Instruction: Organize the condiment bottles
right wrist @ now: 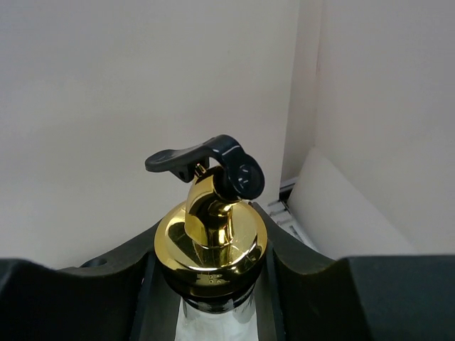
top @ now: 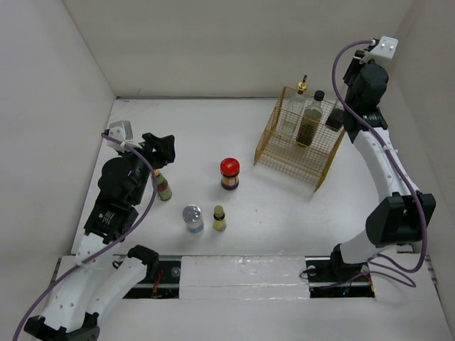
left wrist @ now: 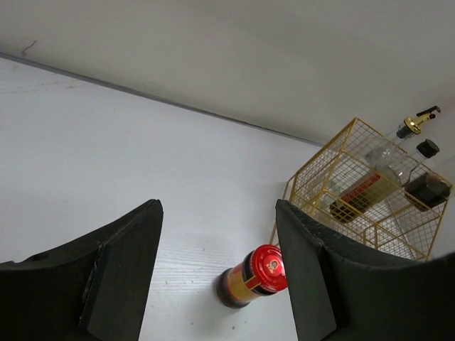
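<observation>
Right wrist: right hand point(right wrist: 212, 288) tight around glossy gold-spouted glass bottle point(right wrist: 211, 238); left hand point(left wrist: 217, 234) agape.

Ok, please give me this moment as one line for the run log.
left gripper: open, empty | right gripper: shut on gold-spouted bottle | on table: red-lidded jar, silver-lidded jar, yellow bottle, colourful bottle

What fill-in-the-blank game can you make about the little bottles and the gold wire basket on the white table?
The round dark jar in the middle of the white table has a ____ lid.
Beside the small yellow bottle stands a short glass jar whose lid is ____.
Outside the gold wire basket, ____ bottles and jars stand on the table.
The clear glass bottle between the fingers of the right gripper has a shiny ____ top.
Missing words: red, silver, four, gold.
</observation>
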You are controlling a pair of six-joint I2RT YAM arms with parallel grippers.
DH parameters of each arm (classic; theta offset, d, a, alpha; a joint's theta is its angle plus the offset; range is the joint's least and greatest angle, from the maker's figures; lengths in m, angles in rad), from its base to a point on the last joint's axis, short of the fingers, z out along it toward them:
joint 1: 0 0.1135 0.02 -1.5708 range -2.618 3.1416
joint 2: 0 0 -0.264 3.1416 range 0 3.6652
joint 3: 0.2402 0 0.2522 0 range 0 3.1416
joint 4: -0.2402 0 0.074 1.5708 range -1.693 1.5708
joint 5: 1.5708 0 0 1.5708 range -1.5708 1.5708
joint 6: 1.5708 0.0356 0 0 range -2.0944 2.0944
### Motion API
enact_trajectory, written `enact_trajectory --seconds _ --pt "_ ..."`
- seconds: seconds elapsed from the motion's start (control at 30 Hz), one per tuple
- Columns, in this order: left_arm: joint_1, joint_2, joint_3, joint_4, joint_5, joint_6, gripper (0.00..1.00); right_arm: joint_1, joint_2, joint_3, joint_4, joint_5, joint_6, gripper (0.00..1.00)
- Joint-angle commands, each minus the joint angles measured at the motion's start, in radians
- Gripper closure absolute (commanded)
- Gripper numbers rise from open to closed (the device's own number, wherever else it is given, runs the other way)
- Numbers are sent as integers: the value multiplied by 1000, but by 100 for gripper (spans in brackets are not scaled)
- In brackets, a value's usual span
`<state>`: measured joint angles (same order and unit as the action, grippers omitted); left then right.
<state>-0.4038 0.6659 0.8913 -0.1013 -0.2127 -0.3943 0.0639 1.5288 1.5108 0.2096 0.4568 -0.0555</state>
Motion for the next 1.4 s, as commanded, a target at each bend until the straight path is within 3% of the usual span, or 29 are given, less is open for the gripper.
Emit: enact_trajectory --seconds 0.0,0.87,1.13,1.27,1.37 --pt "3 14 -5 41 6 5 40 -10 -64 -6 146 -38 17 89" --pt "3 23 -5 41 24 5 40 -41 51 -198 126 -122 134 86" --pt "3 23 -5 41 24 5 40 -30 -16 -276 126 -98 152 84" --pt "3 23 -5 41 24 5 40 -21 -48 -265 91 -107 114 74" --pt "3 23 -5 41 33 5 40 -21 -48 -233 44 -136 105 58"
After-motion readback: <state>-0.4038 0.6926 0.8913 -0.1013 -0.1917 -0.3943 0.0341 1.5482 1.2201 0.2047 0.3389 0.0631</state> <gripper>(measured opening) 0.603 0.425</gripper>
